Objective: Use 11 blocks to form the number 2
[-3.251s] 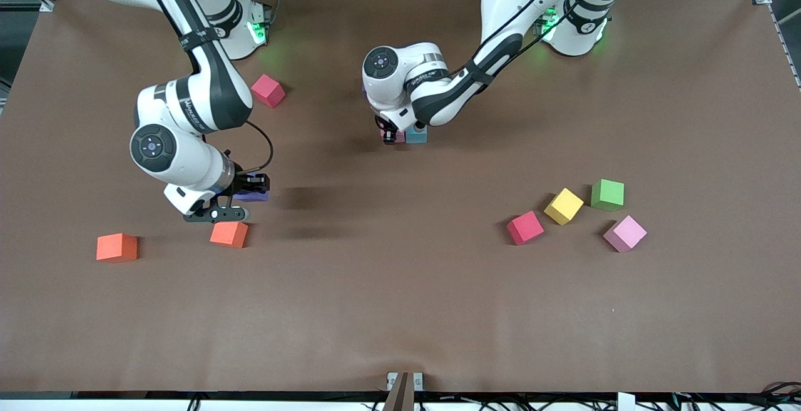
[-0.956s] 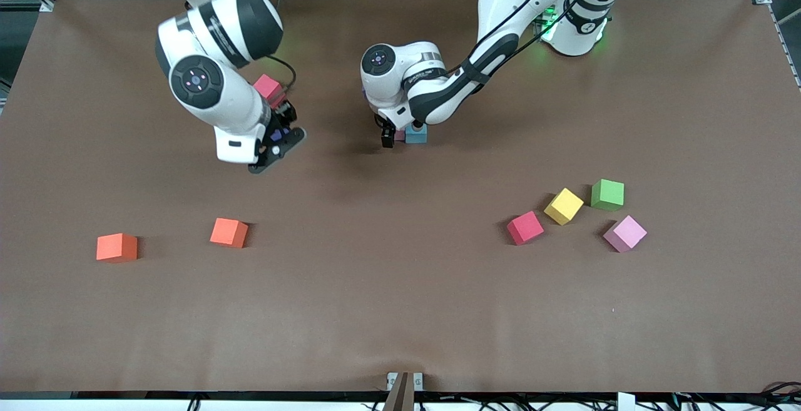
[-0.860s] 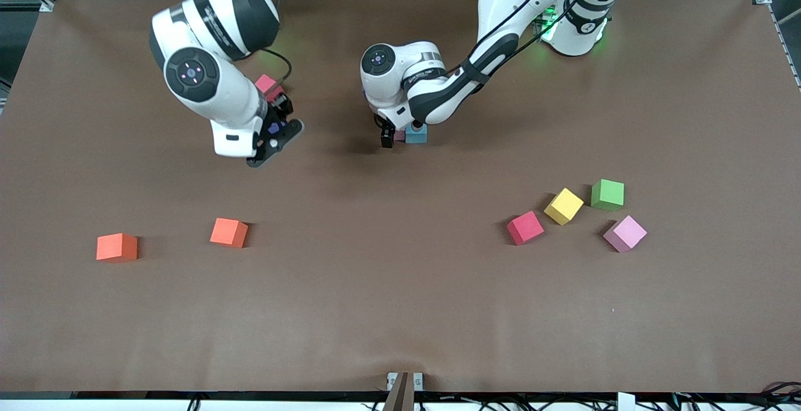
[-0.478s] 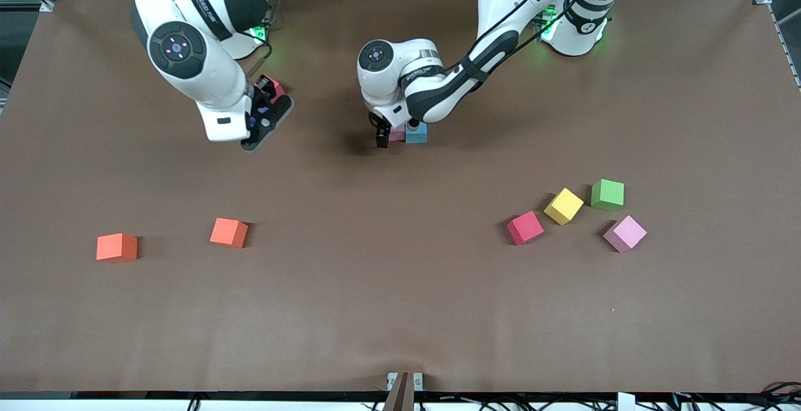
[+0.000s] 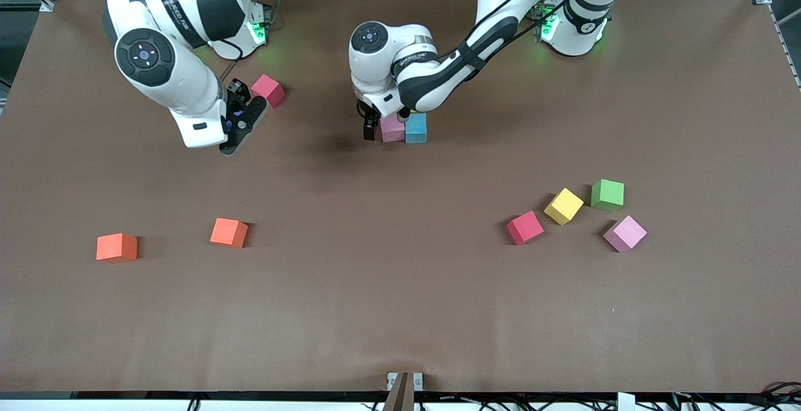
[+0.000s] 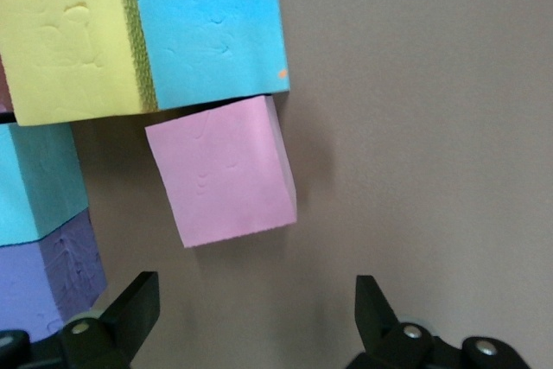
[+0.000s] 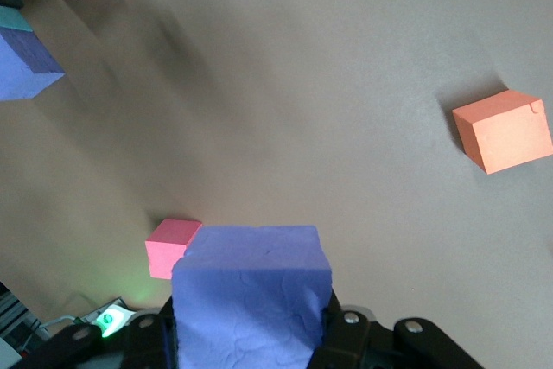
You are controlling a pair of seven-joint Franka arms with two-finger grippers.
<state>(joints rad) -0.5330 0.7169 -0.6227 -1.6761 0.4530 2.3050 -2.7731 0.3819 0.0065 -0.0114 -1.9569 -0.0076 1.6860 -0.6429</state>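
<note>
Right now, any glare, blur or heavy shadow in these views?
Front view: even light, sharp; soft shadows on the table under both arms, green base-LED glow. Left wrist view: crisp, the pink block casting a soft shadow, open left gripper dark at the edge. Right wrist view: the purple block in the right gripper looms large, slightly soft; no glare.
</note>
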